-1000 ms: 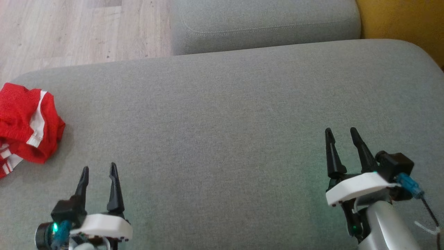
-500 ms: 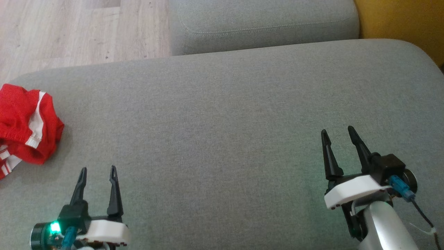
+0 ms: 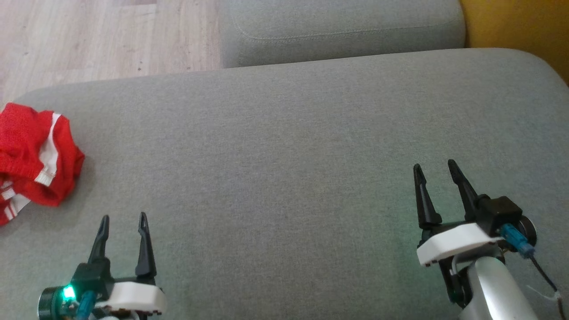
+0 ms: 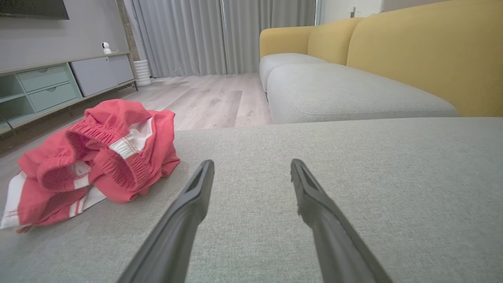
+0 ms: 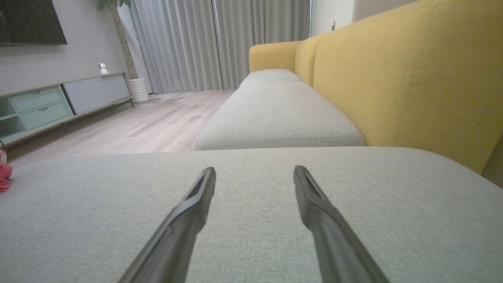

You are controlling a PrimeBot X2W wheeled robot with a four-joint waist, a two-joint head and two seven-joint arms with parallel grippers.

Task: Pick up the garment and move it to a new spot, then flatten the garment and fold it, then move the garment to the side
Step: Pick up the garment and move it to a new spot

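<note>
Nearest, at the lower left, the left gripper [image 3: 123,216] hovers just above the broad grey woven-fabric seat cushion [image 3: 284,146]. Its two long dark fingers are spread wide with nothing between them. At the lower right and slightly farther out, the right gripper [image 3: 434,164] is likewise splayed wide and empty above the same cushion. Both point toward the far side.

Just beyond the left gripper and further left, the crumpled red mesh shorts with white side stripes [image 3: 22,146] lie bunched on the cushion's left edge. They are clear of both grippers, near the left one and well apart from the right one. The elastic waistband gapes upward.

Farther off, a second grey seat cushion [image 3: 342,31] adjoins the first. To the right rises the mustard-yellow upholstered backrest [image 3: 524,26], and to the left lies pale wood-plank flooring [image 3: 89,40]. Farthest away stand a low grey-and-green media cabinet [image 4: 59,86] and grey floor-length curtains [image 4: 220,35].
</note>
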